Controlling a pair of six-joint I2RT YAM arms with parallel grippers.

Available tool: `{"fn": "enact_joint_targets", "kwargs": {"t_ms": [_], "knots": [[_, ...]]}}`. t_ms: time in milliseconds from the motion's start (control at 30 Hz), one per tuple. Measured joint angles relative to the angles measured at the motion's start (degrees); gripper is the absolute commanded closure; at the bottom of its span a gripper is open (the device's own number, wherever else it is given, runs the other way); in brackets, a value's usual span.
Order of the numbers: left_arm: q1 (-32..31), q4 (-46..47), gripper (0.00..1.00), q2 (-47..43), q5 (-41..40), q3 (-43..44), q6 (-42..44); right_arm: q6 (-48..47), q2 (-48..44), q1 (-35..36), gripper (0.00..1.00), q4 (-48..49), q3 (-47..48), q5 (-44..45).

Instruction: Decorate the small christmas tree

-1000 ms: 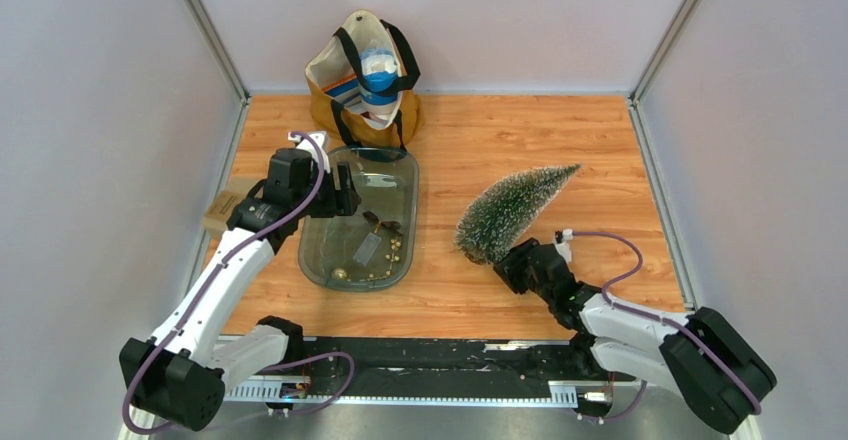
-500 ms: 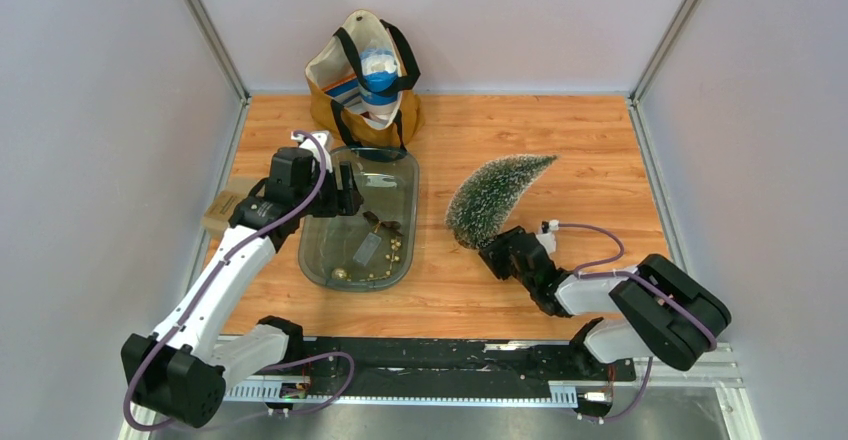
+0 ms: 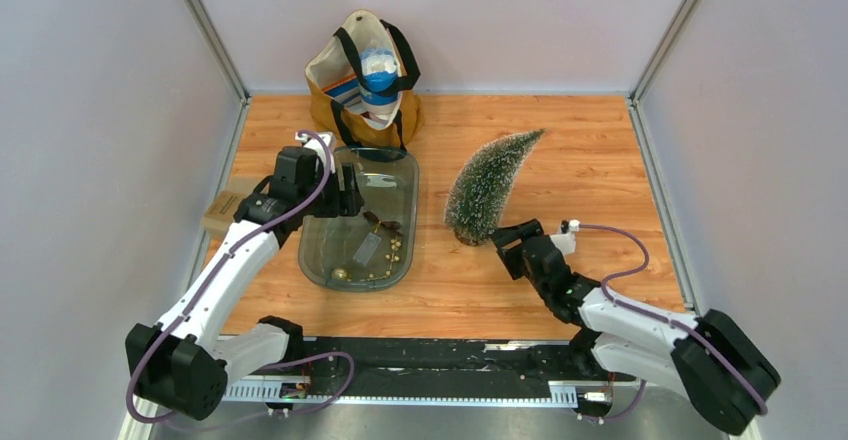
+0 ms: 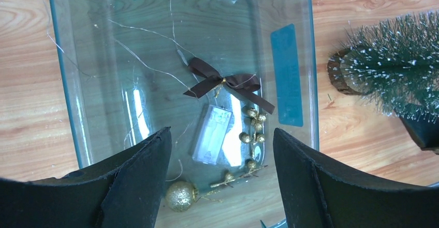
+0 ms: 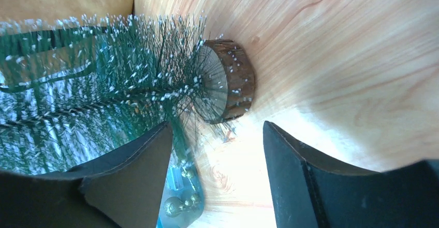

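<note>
The small christmas tree (image 3: pixel 490 185) sits right of the clear tray (image 3: pixel 390 175), the open right claw (image 3: pixel 503 237) beside its base (image 5: pixel 230 80). The left claw (image 4: pixel 220 150), open over the tray, should pinch the brown bow (image 4: pixel 223 81) cleanly at its knot.
</note>
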Motion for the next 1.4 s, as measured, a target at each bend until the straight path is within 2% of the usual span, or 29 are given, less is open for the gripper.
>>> {"fn": "enact_joint_targets", "kwargs": {"t_ms": [300, 433, 500, 567, 700, 833, 967, 1400], "knots": [[0.0, 0.3, 0.21, 2.3, -0.4, -0.8, 1.0, -1.5, -24.6, 0.0, 0.31, -20.0, -4.1, 4.4], [0.0, 0.3, 0.28, 3.2, -0.4, -1.4, 1.3, -1.7, -34.3, 0.0, 0.31, -29.4, -4.9, 6.5], [-0.3, 0.1, 0.28, 3.4, -0.6, -1.7, 1.8, -2.0, -39.1, 0.0, 0.31, -33.3, -4.9, 7.7], [-1.8, -0.9, 0.28, 3.4, -2.5, -1.7, 2.3, -2.7, -43.6, 0.0, 0.31, -37.4, -4.8, 9.1], [-8.7, -1.9, 0.32, 5.0, -6.1, -1.7, 3.3, -4.7, -50.1, 0.0, 0.32, -44.0, -3.5, 12.0], [-11.7, -2.3, 0.38, 9.3, -7.2, -1.7, 4.2, -7.0, -52.8, 0.0, 0.32, -49.7, -1.3, 14.6], [-12.2, -2.9, 0.39, 14.7, -8.7, -1.7, 5.0, -9.2, -53.1, 0.0, 0.32, -53.0, 1.6, 16.4], [-13.1, 0.3, 0.39, 26.6, -8.7, -1.7, 5.1, -11.1, -53.2, 0.0, 0.31, -55.0, 2.7, 17.5]]}}
